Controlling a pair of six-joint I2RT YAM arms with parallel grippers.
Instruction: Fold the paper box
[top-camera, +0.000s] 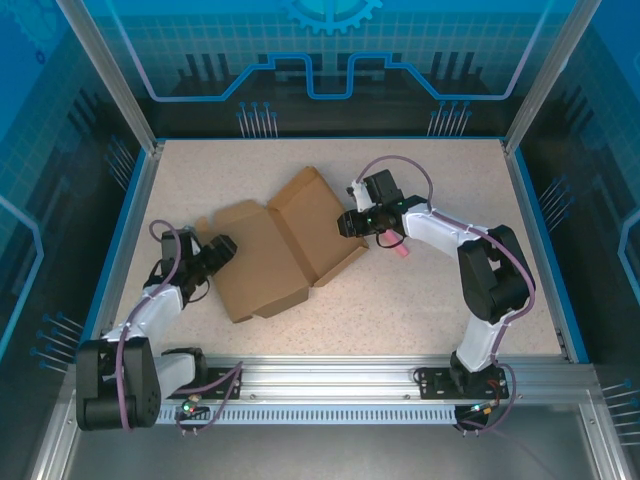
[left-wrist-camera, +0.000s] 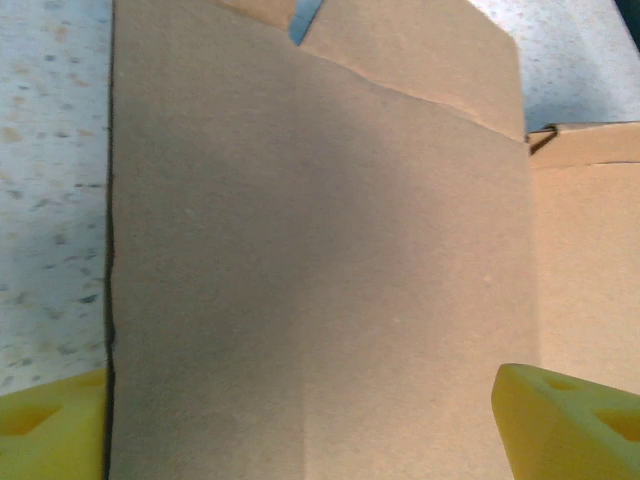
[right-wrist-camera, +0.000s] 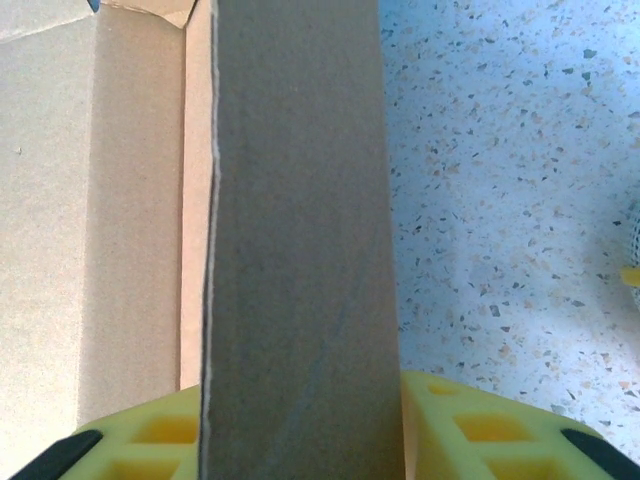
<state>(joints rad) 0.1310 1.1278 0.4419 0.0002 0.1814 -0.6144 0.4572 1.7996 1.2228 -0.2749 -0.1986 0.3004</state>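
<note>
The paper box (top-camera: 275, 255) is a brown cardboard sheet lying partly folded in the middle of the table, with a flap raised at its far right. My left gripper (top-camera: 218, 252) sits at the box's left edge. In the left wrist view its yellow fingers (left-wrist-camera: 570, 420) stand far apart, open, with a wide cardboard panel (left-wrist-camera: 320, 250) spanning the space between them. My right gripper (top-camera: 347, 222) is at the box's right side. There its yellow fingers (right-wrist-camera: 470, 430) press on both faces of an upright cardboard wall (right-wrist-camera: 300, 200), shut on it.
A small pink stick-like object (top-camera: 398, 250) lies on the speckled table (top-camera: 440, 300) just right of the right gripper. Blue rails border the table (top-camera: 520, 170), with the aluminium base rail (top-camera: 330, 375) along the near edge.
</note>
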